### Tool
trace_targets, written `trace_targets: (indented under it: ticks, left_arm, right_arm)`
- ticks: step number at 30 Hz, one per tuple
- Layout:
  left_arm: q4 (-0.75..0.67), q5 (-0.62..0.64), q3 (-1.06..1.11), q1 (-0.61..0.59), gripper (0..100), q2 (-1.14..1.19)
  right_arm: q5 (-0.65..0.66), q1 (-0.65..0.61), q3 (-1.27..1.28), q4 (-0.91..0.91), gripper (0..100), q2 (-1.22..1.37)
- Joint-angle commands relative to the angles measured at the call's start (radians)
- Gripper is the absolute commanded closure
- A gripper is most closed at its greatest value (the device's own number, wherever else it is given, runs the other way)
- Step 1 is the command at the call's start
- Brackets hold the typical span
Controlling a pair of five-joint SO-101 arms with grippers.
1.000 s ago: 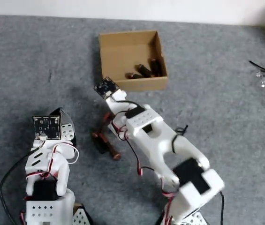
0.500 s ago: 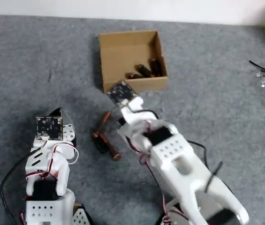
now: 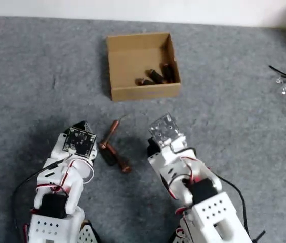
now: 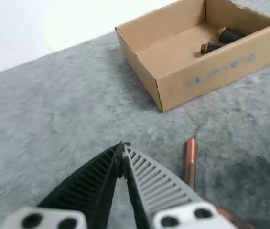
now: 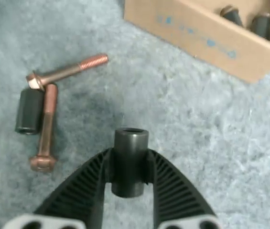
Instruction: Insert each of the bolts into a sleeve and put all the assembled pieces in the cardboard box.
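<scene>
Grey felt matting (image 3: 244,136) covers the table, and a shallow brown cardboard box (image 3: 145,92) sits at its far side. Several dark assembled pieces (image 3: 155,76) lie in one corner of it, so part of the job looks done. The right gripper (image 5: 130,162) clamps a short black cylindrical sleeve (image 5: 131,138) by its sides. The sleeve's bore end is left free, which I judge keeps the hole ready to receive a bolt. Between the arms lie a slanted copper-coloured flanged bolt (image 5: 68,70) and a second copper bolt (image 5: 47,124), whose tip meets the first one's head, with a loose black sleeve (image 5: 28,112) touching alongside. The left gripper (image 4: 124,160) hovers just beside the slanted bolt with its jaws closed on nothing. It is probably placed to fetch that bolt for the held sleeve, and would need to open first.
</scene>
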Motion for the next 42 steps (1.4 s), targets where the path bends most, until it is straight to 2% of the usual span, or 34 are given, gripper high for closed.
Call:
trace_targets:
  ticks: [1,5,14,17,23,28,31,36,38,40,42]
  left_arm:
    - [0.043,-0.017,-0.065,0.045,98,0.03]
    - [-0.012,-0.049,-0.097,0.082,98,0.193]
    - [-0.178,-0.035,-0.314,0.116,98,0.819]
    - [-0.219,0.097,-0.38,0.127,98,0.955]
    - [-0.209,0.396,-0.475,0.16,98,1.11]
    - [-0.04,0.713,-0.575,0.197,88,1.141]
    - [0.006,0.753,-0.587,0.249,85,1.152]
    - [0.006,0.761,-0.549,0.394,90,1.184]
    - [0.006,0.769,-0.532,0.415,95,1.182]
    - [0.006,0.827,-0.53,0.414,99,1.184]
    - [0.011,0.872,-0.533,0.395,99,1.184]
  right_arm:
    - [0.014,0.016,0.016,0.027,99.3,-0.081]
    - [0.014,0.016,0.028,0.028,99.3,-0.09]
    - [0.014,0.016,0.056,0.019,99.3,-0.096]
    - [0.014,0.016,0.082,-0.025,99.3,-0.096]
    - [0.015,0.016,0.097,-0.045,99.3,-0.096]
    - [0.064,0.016,0.099,-0.05,99.3,-0.094]
    - [0.064,0.016,0.099,-0.05,99.3,-0.094]
    - [0.068,0.016,0.099,-0.05,99.3,-0.094]
    - [0.069,0.016,0.099,-0.05,99.3,-0.094]
    - [0.069,0.016,0.099,-0.05,99.3,-0.094]
    - [0.069,0.016,0.099,-0.05,99.3,-0.094]
